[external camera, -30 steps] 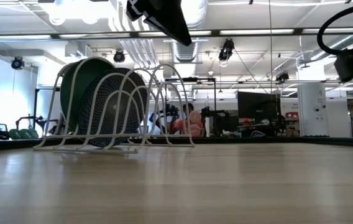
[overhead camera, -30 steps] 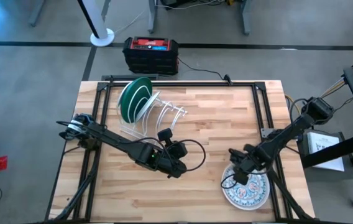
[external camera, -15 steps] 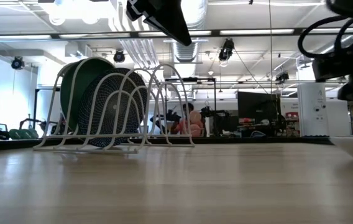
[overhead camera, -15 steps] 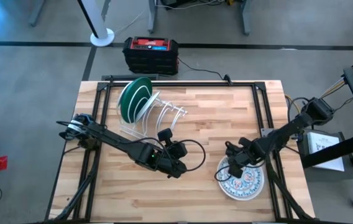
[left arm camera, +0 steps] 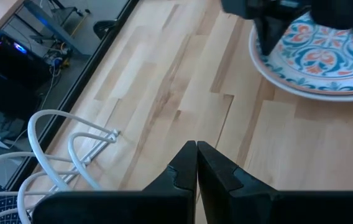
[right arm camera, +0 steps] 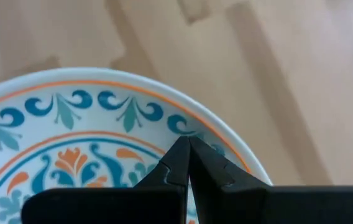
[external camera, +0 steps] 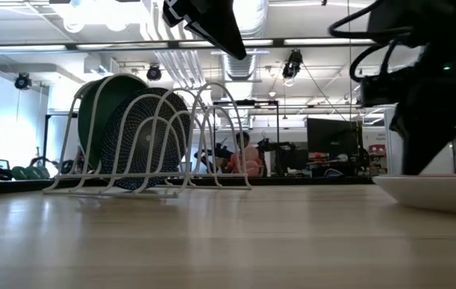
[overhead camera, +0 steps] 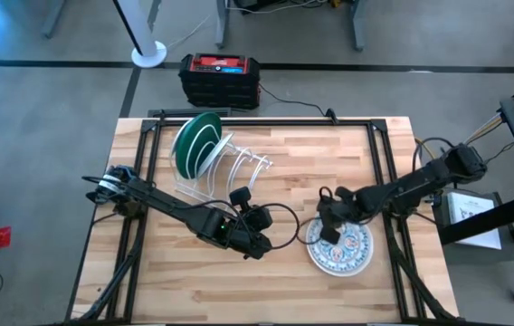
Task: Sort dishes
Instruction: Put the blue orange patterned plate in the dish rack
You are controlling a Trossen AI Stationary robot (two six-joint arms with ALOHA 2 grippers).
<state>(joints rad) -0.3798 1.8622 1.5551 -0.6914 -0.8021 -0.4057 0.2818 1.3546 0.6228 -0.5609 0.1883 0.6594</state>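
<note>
A white plate with a colourful floral pattern lies flat on the table at the right, also in the low view and the left wrist view. My right gripper is shut, its tips down on the plate's left part. In the white wire rack at the far left, a green plate and a dark teal plate stand on edge. My left gripper hangs shut above the table's middle, between the rack and the floral plate, touching nothing. My right gripper presses its shut fingertips onto the plate's upper face, on the blue scroll band just inside the rim. The fingers come from above, slanting down from the table's right. The plate stays flat on the table.
A black and red box sits on the floor beyond the table's far edge. Bare wood stretches between the rack and the right arm. Black frame rails run along the table's sides.
My right gripper has swung toward the table's left edge and a little toward the far edge, staying shut. The floral plate has slid along the table with it, flat, from the near right corner toward the middle.
</note>
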